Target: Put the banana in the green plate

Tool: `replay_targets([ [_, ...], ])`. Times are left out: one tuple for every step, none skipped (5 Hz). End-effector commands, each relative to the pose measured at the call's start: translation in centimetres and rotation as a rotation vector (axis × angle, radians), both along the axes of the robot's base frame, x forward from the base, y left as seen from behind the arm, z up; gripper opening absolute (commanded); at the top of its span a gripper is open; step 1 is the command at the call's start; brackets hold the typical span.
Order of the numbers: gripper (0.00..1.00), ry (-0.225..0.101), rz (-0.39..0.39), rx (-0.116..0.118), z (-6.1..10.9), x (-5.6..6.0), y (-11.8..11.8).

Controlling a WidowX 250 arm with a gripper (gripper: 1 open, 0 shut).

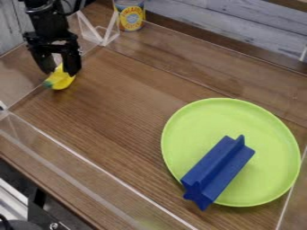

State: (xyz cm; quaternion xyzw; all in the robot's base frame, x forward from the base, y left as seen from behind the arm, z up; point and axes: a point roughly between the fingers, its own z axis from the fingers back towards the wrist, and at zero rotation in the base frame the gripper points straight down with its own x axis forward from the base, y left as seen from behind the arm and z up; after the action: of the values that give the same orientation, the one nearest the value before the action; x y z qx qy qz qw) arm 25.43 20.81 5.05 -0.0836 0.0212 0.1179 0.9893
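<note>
You see the black robot hand (56, 66) at the far left corner of the dark wooden bench (120, 108), pointing straight down. Its two fingers stand wide apart, and they grip nothing. The small curved yellow toy banana (59, 81) lies on the bench directly under the hand, between the two fingertips; you cannot tell if the fingers touch it. The large round lime-green plate (198, 126) sits near the right edge of the bench, well apart from the banana. On the plate lies a long blue plastic block with a star-shaped section (218, 170), and it reaches over the near rim of the plate. At the far edge of the bench you see a small yellow can with a label (129, 16), upright.
</note>
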Motion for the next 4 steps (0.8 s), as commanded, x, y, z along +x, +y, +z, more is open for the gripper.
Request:
replay_targets([
  [1.00,-0.036,0.017,0.029,0.8,0.5,0.9],
  [1.00,-0.036,0.023,0.024,0.0,0.7,0.9],
  [1.00,-0.036,0.030,0.020,-0.6,0.9,0.8],
  [0.00,-0.038,0.035,0.014,-1.1,1.0,0.7],
])
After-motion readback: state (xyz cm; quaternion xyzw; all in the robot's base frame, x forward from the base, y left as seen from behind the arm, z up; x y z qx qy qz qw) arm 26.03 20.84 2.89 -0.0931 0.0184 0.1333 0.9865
